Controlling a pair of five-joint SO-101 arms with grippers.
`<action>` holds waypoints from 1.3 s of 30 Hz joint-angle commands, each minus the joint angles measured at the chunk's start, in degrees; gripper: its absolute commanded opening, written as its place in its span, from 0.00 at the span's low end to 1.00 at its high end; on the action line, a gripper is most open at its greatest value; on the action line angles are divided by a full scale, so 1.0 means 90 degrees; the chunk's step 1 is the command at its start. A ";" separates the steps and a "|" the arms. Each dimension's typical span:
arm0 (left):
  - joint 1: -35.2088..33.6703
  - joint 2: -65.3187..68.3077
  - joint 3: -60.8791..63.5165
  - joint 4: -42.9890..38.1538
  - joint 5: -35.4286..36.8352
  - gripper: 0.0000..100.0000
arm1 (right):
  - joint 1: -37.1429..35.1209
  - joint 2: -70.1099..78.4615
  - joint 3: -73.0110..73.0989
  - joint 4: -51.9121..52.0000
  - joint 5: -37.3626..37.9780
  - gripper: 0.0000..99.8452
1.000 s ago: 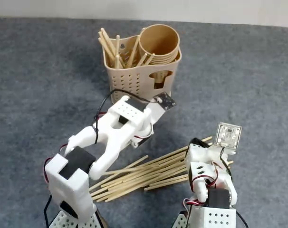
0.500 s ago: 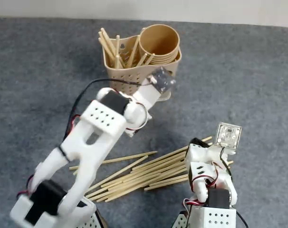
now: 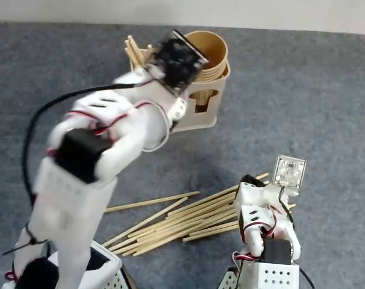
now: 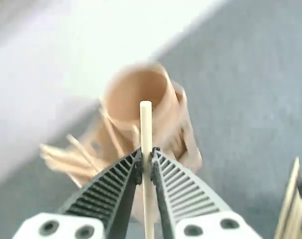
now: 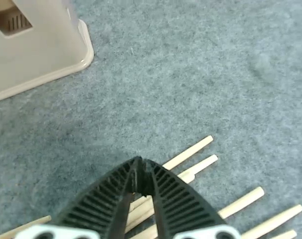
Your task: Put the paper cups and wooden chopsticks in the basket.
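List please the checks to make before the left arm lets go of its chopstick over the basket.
1. The left claw is shut on one chopstick: ok.
2. The chopstick is over the right compartment of the basket: cannot tell; in the left wrist view its tip lines up with the paper cups.
3. The basket stands upright: ok.
4. The right claw is shut and apart from the basket: ok.
5. All chopsticks are in the basket: not ok; a pile lies on the table.

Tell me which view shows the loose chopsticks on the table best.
The high view: the loose chopsticks show as one whole fanned pile. The right wrist view catches some ends by the right gripper; the left wrist view, a few at its edge.
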 commanded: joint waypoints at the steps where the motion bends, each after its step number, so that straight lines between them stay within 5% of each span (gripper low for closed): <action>1: -0.0112 -0.0230 -0.1158 -0.0254 0.0000 0.01 | 0.0044 -0.0103 0.0874 -0.0024 0.0059 0.01; 13: -0.0308 -0.0220 -0.1226 -0.2745 0.0020 0.01 | 0.0044 -0.0112 0.0874 -0.0112 0.0039 0.01; 18: -0.0659 -0.0230 -0.0239 -0.3888 0.0029 0.01 | 0.0044 -0.0103 0.0874 -0.0122 0.0029 0.01; 23: -0.1304 -0.0269 0.0972 -0.5236 0.1143 0.01 | 0.0044 -0.0103 0.0874 -0.0132 0.0029 0.01; 28: -0.1832 -0.0220 0.1919 -0.5919 0.1778 0.01 | 0.0044 -0.0103 0.0874 -0.0132 0.0029 0.01; 39: -0.2017 -0.0220 0.3453 -0.6984 0.1788 0.01 | 0.0044 -0.0103 0.0874 -0.0142 0.0049 0.01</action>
